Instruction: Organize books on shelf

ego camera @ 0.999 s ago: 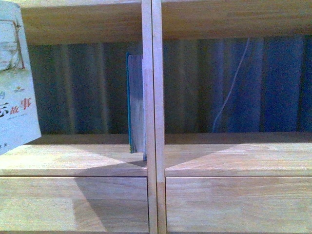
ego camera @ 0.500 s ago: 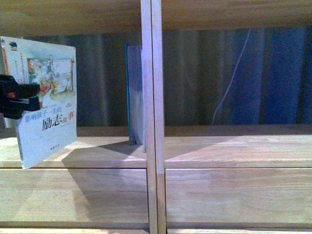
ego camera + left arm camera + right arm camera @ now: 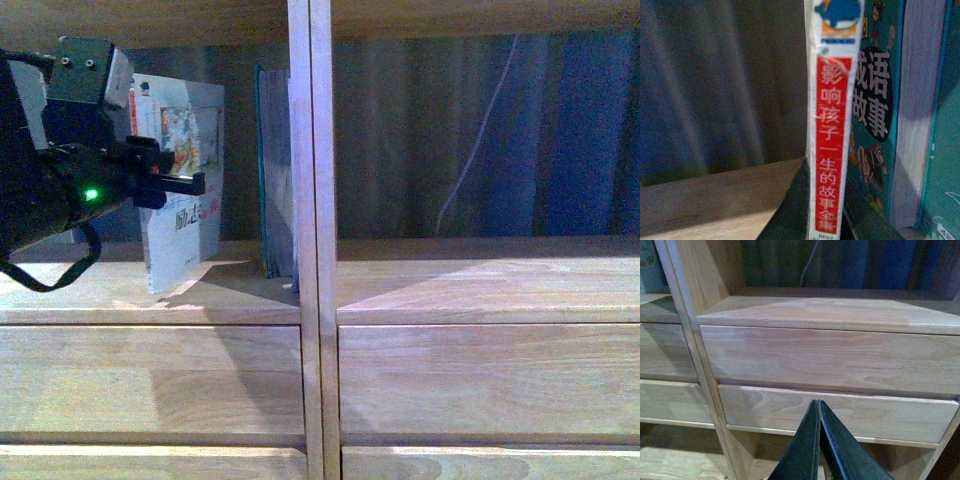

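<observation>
The thin pale paperback [image 3: 186,240] is clamped at its spine edge in the left pincer [image 3: 185,183], inside the left compartment of the shelf [image 3: 310,300], with its lower corner at or just above the wooden worktop [image 3: 110,300]; contact cannot be confirmed. The taller teal book [image 3: 272,180] stands upright beyond the pincer's tips, pressed against the central divider [image 3: 310,120], and a gap is left between the two books. For the step to be done well, the paperback should probably be brought upright, as it looks slightly tilted, then slid away from the pincer's wrist side until its cover lies flat against the teal book, and be set down fully before the grip is loosened, since so thin a book would likely topple if released unsupported. The teal book should not be nudged hard, or it may be tipped. Little stands in the way: only the board above the pincer limits lifting. The right pincer [image 3: 818,440] is seen with its tips together and empty, before the drawer fronts [image 3: 830,357]. A pale cable [image 3: 480,150] hangs behind the other compartment, well apart.
</observation>
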Motion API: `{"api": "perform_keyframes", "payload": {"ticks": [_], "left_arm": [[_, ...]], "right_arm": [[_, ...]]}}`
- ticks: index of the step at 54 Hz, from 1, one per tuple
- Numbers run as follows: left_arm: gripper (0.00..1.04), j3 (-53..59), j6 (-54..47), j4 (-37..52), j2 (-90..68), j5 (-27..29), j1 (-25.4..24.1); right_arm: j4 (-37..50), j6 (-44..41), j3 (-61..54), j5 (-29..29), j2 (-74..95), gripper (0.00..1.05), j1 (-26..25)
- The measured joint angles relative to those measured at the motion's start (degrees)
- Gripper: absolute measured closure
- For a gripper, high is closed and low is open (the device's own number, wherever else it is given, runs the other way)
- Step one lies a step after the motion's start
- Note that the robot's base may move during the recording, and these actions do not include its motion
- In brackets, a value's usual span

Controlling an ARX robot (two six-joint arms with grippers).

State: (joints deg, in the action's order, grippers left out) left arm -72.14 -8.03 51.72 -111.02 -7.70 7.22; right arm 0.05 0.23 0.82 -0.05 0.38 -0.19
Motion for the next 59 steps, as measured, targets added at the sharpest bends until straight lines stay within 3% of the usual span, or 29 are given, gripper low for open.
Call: {"api": "perform_keyframes", "payload": {"ticks": [37,48,59], "left_arm": [[0.98,-11.41,-3.17,-3.43,-9.57,5.9,4.07],[0.98,-14.25,-3.5,-5.6,-11.06,6.71,4.81],[0.69,-16.24,-3.56,-7.41,-12.63,7.91,5.33]], "right_arm": [[-0.02,-0.09,0.0,0.02,-0.07,1.01,0.02],[-0.02,-0.07,0.0,0.02,-0.07,0.71,0.02],[-0.02,-0.07,0.0,0.02,-0.07,0.42,0.02]]}}
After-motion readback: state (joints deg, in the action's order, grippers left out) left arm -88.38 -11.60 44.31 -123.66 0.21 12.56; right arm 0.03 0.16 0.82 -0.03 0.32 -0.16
